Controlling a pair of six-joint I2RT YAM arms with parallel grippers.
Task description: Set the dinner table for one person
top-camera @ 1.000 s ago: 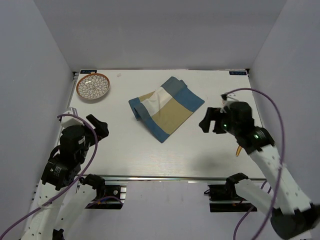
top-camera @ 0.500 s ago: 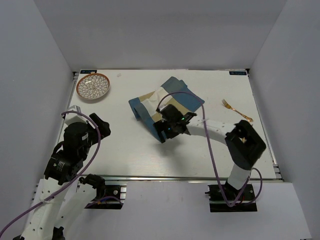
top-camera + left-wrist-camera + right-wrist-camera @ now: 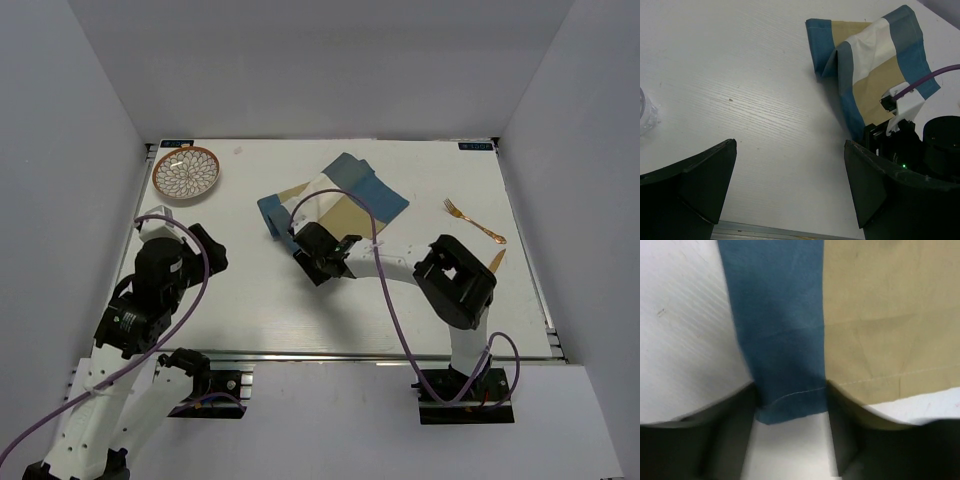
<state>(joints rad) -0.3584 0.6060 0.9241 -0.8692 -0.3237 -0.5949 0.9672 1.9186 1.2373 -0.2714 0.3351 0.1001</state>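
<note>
The dinner table [image 3: 250,295] is a white tabletop with a metal rail along its near edge. A blue-and-tan cloth placemat [image 3: 340,200] lies rumpled at its middle back. My right gripper [image 3: 310,260] reaches far left to the placemat's near corner. In the right wrist view the gripper [image 3: 792,425] is open, and the blue corner strip [image 3: 782,365] lies between its fingers on the table. My left gripper [image 3: 205,250] hovers over the left side. In the left wrist view it [image 3: 790,192] is wide open and empty, with the placemat [image 3: 875,60] ahead.
A patterned plate [image 3: 186,172] sits at the back left corner. A gold fork [image 3: 473,222] lies at the right, with a tan utensil [image 3: 497,262] near it. A clear object [image 3: 645,117] shows at the left edge of the left wrist view.
My right arm swung from the right side across the table to the placemat's near corner, uncovering the fork. The placemat's near edge still lies flat. My left arm shifted slightly forward.
</note>
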